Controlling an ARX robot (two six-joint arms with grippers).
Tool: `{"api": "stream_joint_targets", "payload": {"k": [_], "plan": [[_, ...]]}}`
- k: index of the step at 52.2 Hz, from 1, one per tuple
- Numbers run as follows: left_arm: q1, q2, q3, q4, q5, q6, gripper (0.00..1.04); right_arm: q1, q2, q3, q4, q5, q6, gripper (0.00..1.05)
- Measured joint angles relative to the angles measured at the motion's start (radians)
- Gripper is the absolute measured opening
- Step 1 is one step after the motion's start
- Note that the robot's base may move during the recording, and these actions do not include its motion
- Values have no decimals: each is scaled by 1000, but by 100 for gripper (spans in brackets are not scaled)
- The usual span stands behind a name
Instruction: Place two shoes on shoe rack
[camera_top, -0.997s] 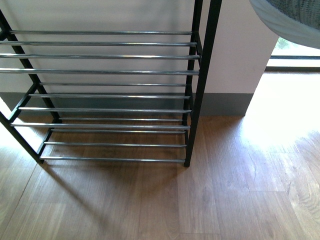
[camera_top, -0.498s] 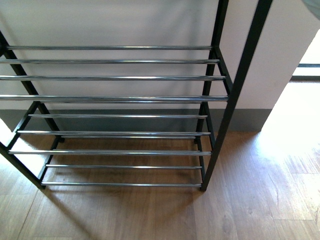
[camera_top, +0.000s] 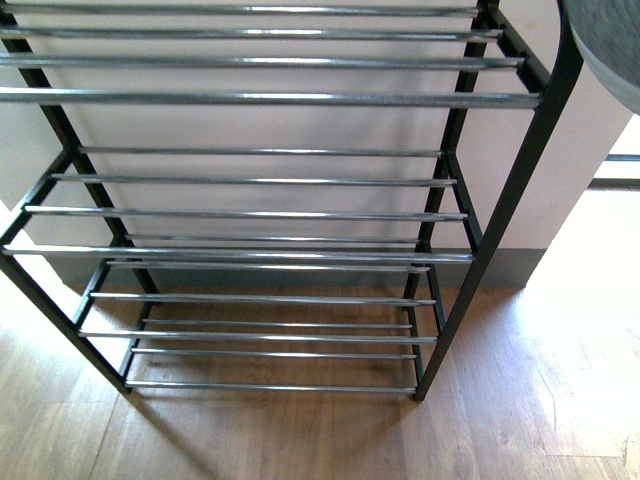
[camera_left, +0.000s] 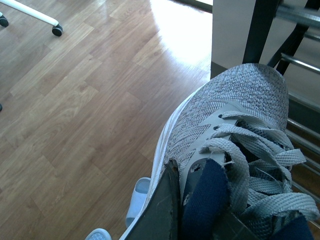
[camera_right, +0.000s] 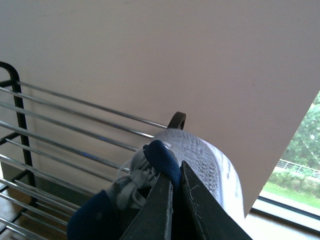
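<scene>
The shoe rack (camera_top: 470, 255), a black frame with silver rods, fills the front view. One grey sneaker's toe (camera_top: 612, 45) shows at that view's top right corner, beside the rack's rounded end. No gripper shows there. In the left wrist view my left gripper (camera_left: 182, 167) is shut on the navy collar of a grey sneaker (camera_left: 235, 95), toe pointing at the rack (camera_left: 260, 25). In the right wrist view my right gripper (camera_right: 174, 169) is shut on the navy collar of the other grey sneaker (camera_right: 205, 157), held high beside the rack's rods (camera_right: 75, 127).
Two pale blue slides (camera_left: 137, 197) lie on the wood floor below the left sneaker. A white chair leg with a caster (camera_left: 57, 30) stands further off. A pale wall is behind the rack, and a bright window (camera_right: 300, 160) lies past the wall's end.
The front view has risen: more of the rack shows, an upper tier has come into view, and the sneaker's toe shows again at the top right.
</scene>
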Motion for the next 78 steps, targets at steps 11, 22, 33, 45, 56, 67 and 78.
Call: {"api": "stream_joint_targets", "payload": {"k": [11,22,33,45,56,67,78], "plan": [[0,0,0,0,0,2,2,2,0,-1,0,-32,3,1],[0,0,0,0,-14,2,2,2,1,-1,0,-24,4,1],[-3,0,0,0,-11,0,2,0,1,-2,0,-3,4,1],[2,0,0,0,-14,1,2,2,2,-2,0,-29,4,1],[2,-3,0,0,-19,0,2,54,31,54,-167,92,109,1],[0,-3,0,0,-11,0,2,119,275,183,-160,167,366,1],[1,-3,0,0,-15,1,2,5,740,372,-7,98,508,1]]}}
